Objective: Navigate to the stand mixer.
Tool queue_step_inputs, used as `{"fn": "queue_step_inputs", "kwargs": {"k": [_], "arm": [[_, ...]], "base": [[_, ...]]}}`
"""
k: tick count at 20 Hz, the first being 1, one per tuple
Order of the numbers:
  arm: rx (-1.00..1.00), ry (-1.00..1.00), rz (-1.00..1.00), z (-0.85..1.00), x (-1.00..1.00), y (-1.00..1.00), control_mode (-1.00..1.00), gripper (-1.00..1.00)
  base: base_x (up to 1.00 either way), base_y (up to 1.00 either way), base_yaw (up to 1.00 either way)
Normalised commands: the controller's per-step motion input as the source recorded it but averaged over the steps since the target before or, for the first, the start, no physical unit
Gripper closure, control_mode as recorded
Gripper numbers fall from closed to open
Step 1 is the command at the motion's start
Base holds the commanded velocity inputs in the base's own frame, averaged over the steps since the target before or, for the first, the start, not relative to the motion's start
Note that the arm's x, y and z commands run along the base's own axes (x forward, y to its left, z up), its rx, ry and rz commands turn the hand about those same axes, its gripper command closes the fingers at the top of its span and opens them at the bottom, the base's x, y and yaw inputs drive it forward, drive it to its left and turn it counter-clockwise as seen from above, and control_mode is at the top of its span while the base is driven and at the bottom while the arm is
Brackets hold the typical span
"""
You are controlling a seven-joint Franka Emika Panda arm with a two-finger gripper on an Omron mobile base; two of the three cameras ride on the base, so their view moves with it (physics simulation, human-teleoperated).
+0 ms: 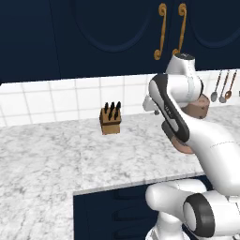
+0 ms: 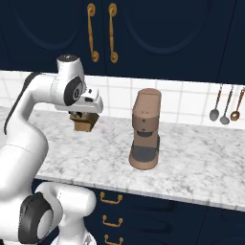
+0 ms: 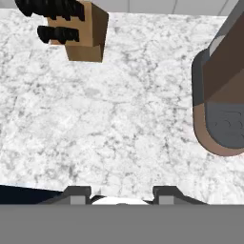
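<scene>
The dark blue cabinets point(image 2: 158, 33) span the wall above, with curved brass handles point(image 2: 102, 31) on two of the doors. Below them runs a band of white tiles point(image 1: 56, 101), and under that the grey-veined marble table point(image 2: 196, 167) stretches across both base views; in the left base view its front edge steps back, forming an inner corner at the lower left. Dark blue drawers point(image 2: 143, 215) with brass pulls sit beneath the table's front edge.

The white arm point(image 1: 187, 126) folds up over the front edge of the table. A tall brown coffee machine point(image 2: 145, 135) stands upright near the middle of the table, closer to the front edge than to the tiles; in the left base view the arm covers most of it. A wooden knife block point(image 1: 110, 120) with black handles stands toward the back edge of the table, well apart from the coffee machine and to its left.

Three spoons and ladles point(image 2: 224, 107) hang on the tiles beyond the right end.

The tool point(image 3: 121, 193) hangs over the bare marble near the front edge, between the block and the machine, its two fingertips point(image 3: 76, 193) spread apart with nothing between them.

No stand mixer can be made out on this stretch of table
</scene>
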Motion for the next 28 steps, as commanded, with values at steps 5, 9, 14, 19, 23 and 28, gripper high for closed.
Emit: {"fn": "queue_step_inputs", "kwargs": {"k": [5,9,14,19,23,28], "arm": [[0.0,0.02,0.01,-0.03,-0.53,0.0,-1.0,-1.0],[0.08,-0.01,0.0,-0.3,-0.95,0.0,-1.0,-1.0],[0.09,0.0,0.0,-0.17,-0.92,0.0,-1.0,-1.0],[0.03,0.0,0.0,-0.01,-0.42,0.0,1.0,-1.0],[0.0,0.0,0.0,0.0,0.0,0.0,1.0,-1.0],[0.0,0.0,0.0,0.0,0.0,0.0,1.0,-1.0]], "base": [[0.0,0.0,0.0],[0.0,0.0,0.0],[0.0,0.0,0.0],[-0.34,-0.04,0.0],[-1.0,-0.73,-0.27],[-0.68,-0.96,-0.39]]}}
